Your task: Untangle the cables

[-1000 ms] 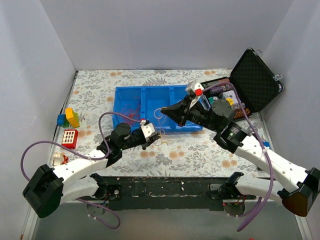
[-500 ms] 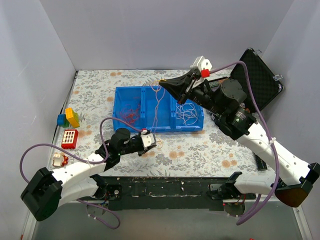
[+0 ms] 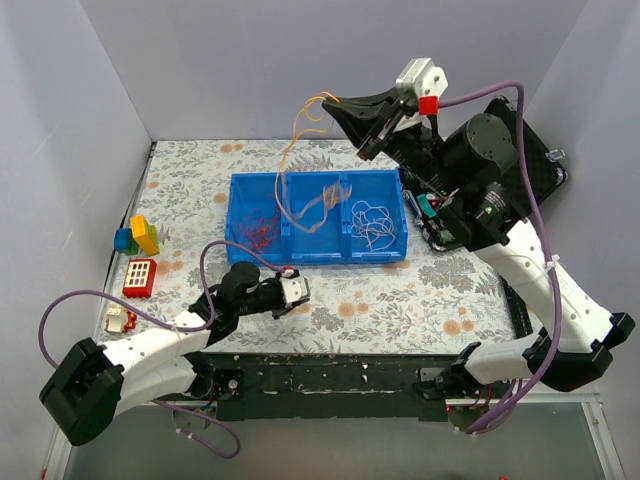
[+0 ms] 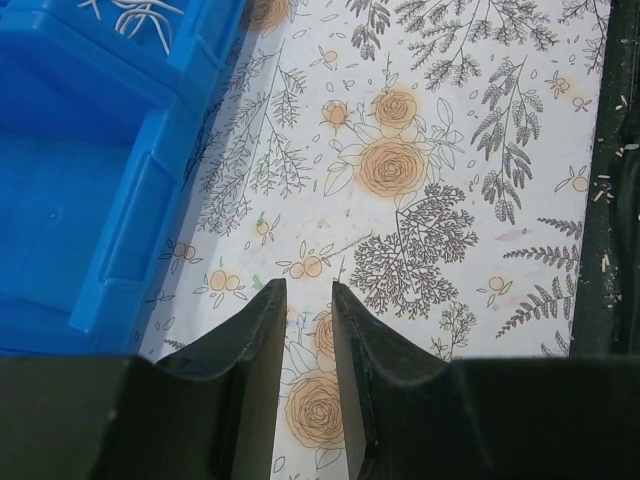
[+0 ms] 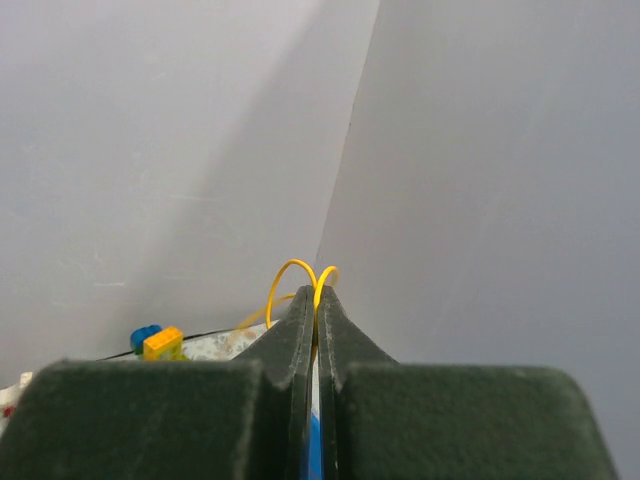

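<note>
Overhead view: the right gripper [image 3: 338, 102] was high above the far side of a blue tray [image 3: 312, 260], its jaws pinched shut on a thin yellow-orange cable [image 5: 291, 262]. The cable hung down in loose curls to the tray's middle compartment; whether it touched the floor there could not be told. A dark red cable [image 3: 262, 228] lay in the left compartment and white cables [image 3: 372, 225] in the right. The left gripper [image 4: 305, 300] hovered low over the flowered table [image 4: 420, 200] just before the tray, jaws narrowly apart and empty. The grip looked slight, right at a small loop, so the cable might have slipped free. Its dangling curls could also have hooked a divider or a neighbouring cable and retangled.
</note>
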You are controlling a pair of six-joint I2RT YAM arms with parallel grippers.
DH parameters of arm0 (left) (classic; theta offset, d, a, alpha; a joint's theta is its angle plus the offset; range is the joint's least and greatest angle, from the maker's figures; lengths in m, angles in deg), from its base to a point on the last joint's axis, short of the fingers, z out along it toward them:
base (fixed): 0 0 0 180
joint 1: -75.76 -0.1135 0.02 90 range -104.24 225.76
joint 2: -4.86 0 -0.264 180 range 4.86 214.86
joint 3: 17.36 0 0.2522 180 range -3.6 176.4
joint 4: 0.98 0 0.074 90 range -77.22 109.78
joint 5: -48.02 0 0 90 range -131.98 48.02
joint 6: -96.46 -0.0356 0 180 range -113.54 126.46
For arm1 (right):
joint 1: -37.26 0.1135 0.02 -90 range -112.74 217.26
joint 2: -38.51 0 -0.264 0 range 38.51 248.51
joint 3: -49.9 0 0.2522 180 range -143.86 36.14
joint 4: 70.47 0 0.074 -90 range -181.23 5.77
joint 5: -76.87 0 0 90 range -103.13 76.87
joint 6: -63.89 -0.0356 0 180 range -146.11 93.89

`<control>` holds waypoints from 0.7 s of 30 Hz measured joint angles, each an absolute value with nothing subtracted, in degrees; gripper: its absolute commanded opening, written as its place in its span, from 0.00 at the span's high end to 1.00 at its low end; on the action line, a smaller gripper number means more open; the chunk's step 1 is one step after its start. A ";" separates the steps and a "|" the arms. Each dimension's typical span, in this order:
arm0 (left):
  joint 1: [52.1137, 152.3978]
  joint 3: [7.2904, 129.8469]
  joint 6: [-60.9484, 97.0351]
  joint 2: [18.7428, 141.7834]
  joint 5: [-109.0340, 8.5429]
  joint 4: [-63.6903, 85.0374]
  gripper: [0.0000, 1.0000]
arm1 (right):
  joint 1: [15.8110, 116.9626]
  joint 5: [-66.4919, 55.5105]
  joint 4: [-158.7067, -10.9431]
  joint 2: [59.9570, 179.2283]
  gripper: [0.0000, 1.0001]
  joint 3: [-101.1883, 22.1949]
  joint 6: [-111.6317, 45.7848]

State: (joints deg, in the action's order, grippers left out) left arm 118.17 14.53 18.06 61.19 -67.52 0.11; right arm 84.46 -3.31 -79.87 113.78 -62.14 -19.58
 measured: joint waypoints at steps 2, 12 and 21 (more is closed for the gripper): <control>118.17 14.42 17.71 61.06 -67.79 0.48 0.76 | 84.29 -3.59 -80.00 114.74 0.99 -64.17 -18.58; 118.15 13.68 16.29 60.03 -67.37 2.21 0.66 | 84.13 -4.99 -81.14 115.15 0.99 -64.13 -16.50; 114.63 30.38 23.81 59.36 -60.05 4.72 0.43 | 84.13 -4.03 -81.57 108.29 0.99 -50.34 -18.97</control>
State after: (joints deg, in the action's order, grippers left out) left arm 114.63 30.38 23.81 59.36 -60.05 4.72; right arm 84.13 -4.03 -81.57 108.29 -50.34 -18.97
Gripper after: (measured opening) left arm 0.542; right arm 0.032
